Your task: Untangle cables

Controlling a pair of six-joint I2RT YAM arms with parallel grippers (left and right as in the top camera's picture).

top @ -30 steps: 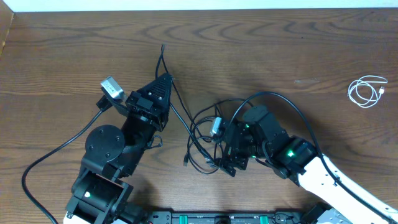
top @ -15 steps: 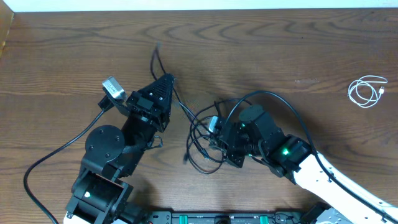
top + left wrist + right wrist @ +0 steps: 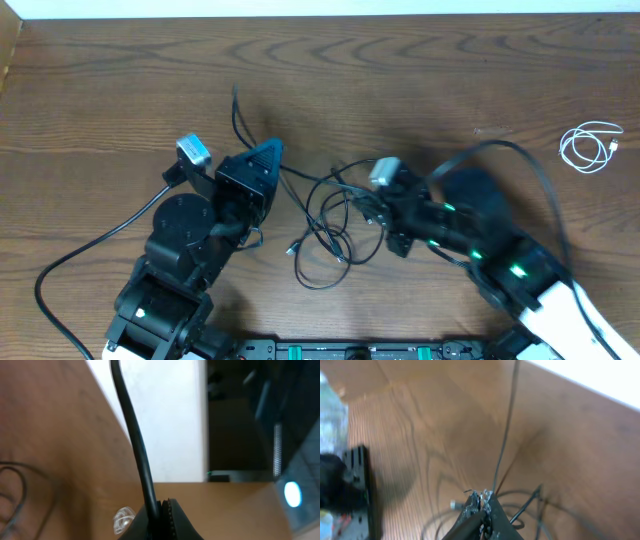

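Left pincer (image 3: 161, 510), right pincer (image 3: 483, 500) each pinch black cable (image 3: 132, 435)

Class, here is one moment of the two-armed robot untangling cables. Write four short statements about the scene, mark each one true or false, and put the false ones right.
1. The white cable lies coiled near the right edge of the table, apart from the black loops. True.
2. The left hand is open and empty. False: it is shut on a black cable, which the left wrist view shows pinched between its fingers.
3. The black loops lie on the table between the two hands. True.
4. The right hand hovers over the white cable. False: it is at the black loops, shut on a thin black cord.
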